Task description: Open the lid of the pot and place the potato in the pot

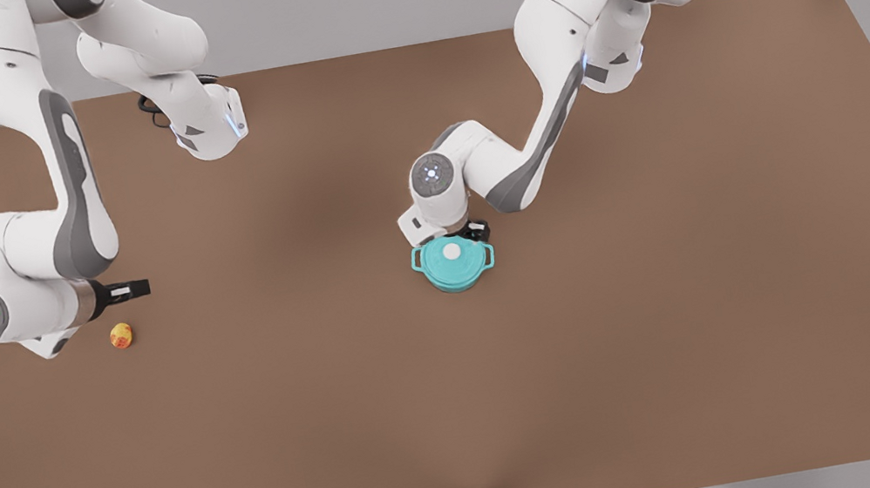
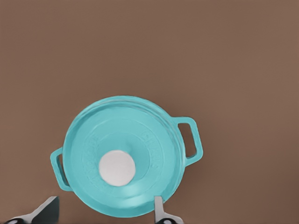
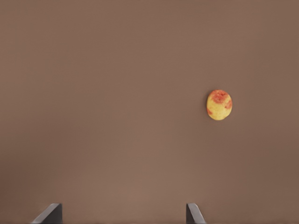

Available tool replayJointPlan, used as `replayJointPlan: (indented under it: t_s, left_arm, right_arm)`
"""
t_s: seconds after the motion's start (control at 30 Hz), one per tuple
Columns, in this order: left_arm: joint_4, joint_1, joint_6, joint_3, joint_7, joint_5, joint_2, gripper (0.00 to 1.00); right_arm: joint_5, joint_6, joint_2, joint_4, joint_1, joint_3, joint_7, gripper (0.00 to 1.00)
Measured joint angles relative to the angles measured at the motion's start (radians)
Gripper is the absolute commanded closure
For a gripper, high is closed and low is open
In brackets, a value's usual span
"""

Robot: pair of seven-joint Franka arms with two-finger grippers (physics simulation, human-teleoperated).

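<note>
Starting out: lid (image 2: 122, 154) on pot (image 1: 453, 263), potato (image 1: 120, 334) far left; our left claw (image 2: 105, 210) and right claw (image 3: 121, 212) gape, holding nothing

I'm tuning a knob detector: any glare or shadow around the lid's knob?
Left wrist view: pot lid unevenly lit, white knob flat, without glare. Front view: soft dark patches on the table, faint shadow beside the pot.

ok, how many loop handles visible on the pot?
2. On the pot, one handle and the other handle sit on opposite sides; in the front view they point to the front view's left and right. The pot lid is on.
</note>
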Motion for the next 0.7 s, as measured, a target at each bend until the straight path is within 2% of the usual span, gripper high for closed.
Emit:
replayJointPlan:
  t_s: [0.13, 0.3, 0.57, 0.63, 0.67, 0.7]
  left_arm:
    - [-0.016, 0.001, 0.112, 0.000, -0.084, 0.012, 0.016, 0.00]
    - [-0.026, -0.005, 0.176, 0.000, -0.169, 0.031, 0.018, 0.00]
    - [-0.077, -0.006, 0.211, 0.000, -0.268, 0.084, 0.015, 0.00]
    - [-0.077, -0.005, 0.215, 0.000, -0.287, 0.087, 0.017, 0.06]
    - [-0.078, -0.005, 0.216, 0.000, -0.296, 0.089, 0.018, 0.18]
    - [-0.078, -0.005, 0.216, 0.000, -0.304, 0.089, 0.018, 0.24]
  right_arm:
    - [-0.004, 0.240, 0.007, -0.156, -0.074, 0.001, -0.036, 0.00]
    - [-0.007, 0.495, 0.058, -0.208, -0.098, 0.000, -0.089, 0.00]
    - [-0.008, 0.652, 0.078, -0.224, -0.091, 0.004, -0.169, 0.00]
    - [-0.008, 0.665, 0.083, -0.249, -0.122, 0.002, -0.192, 0.00]
    - [-0.008, 0.669, 0.088, -0.256, -0.134, 0.001, -0.205, 0.00]
    - [-0.008, 0.673, 0.099, -0.260, -0.146, 0.001, -0.220, 0.00]
